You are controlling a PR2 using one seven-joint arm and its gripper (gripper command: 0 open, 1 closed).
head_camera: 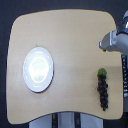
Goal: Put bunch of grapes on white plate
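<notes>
Just now the white plate (38, 69) lies flat on the tan wooden surface (70, 35), toward the exterior view's left, and nothing rests on it. Taking the plate as the landmark, the bunch of grapes (103, 92) lies well apart from it, across the surface toward the exterior view's right and slightly lower in the frame, close to the surface's edge. The bunch runs lengthwise up and down the frame, its green leafy end (101, 73) pointing up and its dark grapes trailing below. The tool (103, 45) sits higher than the grapes, also far from the plate, and clear of the bunch. It is too blurred to tell whether its fingers are apart or together.
</notes>
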